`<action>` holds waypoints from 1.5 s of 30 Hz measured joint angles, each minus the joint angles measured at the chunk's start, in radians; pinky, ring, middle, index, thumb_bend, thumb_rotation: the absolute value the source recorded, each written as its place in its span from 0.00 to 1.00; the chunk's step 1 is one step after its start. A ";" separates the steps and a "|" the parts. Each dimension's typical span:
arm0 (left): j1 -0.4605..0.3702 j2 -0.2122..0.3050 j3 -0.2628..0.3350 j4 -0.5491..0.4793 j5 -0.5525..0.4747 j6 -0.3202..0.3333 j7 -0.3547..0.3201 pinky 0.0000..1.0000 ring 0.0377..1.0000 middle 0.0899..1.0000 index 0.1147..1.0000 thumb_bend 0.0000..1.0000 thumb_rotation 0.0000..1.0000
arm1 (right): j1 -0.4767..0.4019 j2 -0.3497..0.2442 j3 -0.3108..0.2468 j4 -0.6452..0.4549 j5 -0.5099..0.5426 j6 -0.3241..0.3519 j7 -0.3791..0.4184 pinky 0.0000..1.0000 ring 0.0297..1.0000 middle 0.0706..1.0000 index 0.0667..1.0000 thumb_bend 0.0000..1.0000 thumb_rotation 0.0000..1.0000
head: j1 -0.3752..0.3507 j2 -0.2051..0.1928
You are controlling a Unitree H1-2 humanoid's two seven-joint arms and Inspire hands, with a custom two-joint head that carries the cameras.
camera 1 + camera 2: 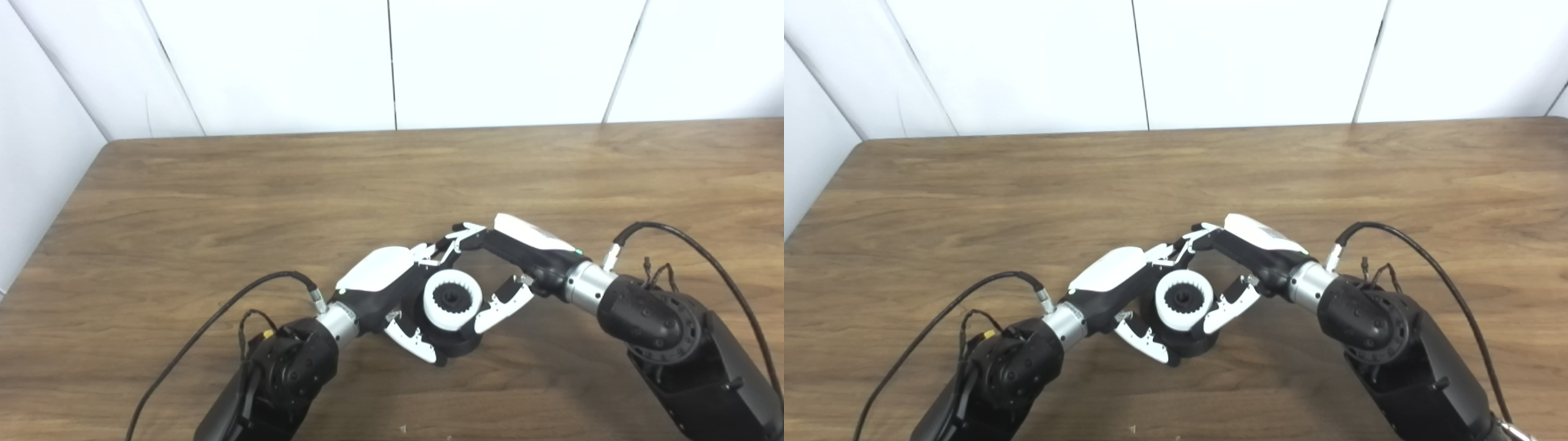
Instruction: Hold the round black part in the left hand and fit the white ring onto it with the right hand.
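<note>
Both views show much the same. The round black plastic part (456, 343) sits on the brown wood-grain tabletop (184, 202), gripped by the left hand (392, 288). A white ring with a toothed inner edge (452, 300) sits on it, with the right hand (520, 257) closed around it. Open tabletop surrounds them.

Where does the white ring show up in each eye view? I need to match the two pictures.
Left eye view: the white ring sits just right of centre, low in the picture, between the two hands.
Right eye view: the white ring sits almost dead centre, at the same height.
Shared landmark: the dark vertical seam in the white wall, which stands above and a little left of the ring in both views.
</note>
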 measured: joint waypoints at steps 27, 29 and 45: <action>0.000 0.000 0.007 0.001 -0.001 -0.001 -0.003 0.92 1.00 0.99 0.65 0.86 0.18 | -0.001 -0.020 0.010 0.011 -0.014 -0.046 0.032 0.92 0.98 0.88 0.72 1.00 0.47 | 0.000 -0.003; 0.000 0.000 0.007 0.002 -0.001 -0.001 -0.003 0.93 1.00 0.99 0.65 0.86 0.18 | -0.002 -0.021 0.008 0.011 -0.013 -0.046 0.035 0.92 0.98 0.88 0.72 1.00 0.47 | 0.000 -0.003; -0.001 0.001 0.019 0.003 -0.001 -0.002 -0.003 0.91 1.00 0.98 0.72 0.87 0.18 | 0.000 -0.019 -0.002 0.014 -0.007 -0.046 0.037 0.91 0.97 0.88 0.69 1.00 0.46 | 0.000 -0.002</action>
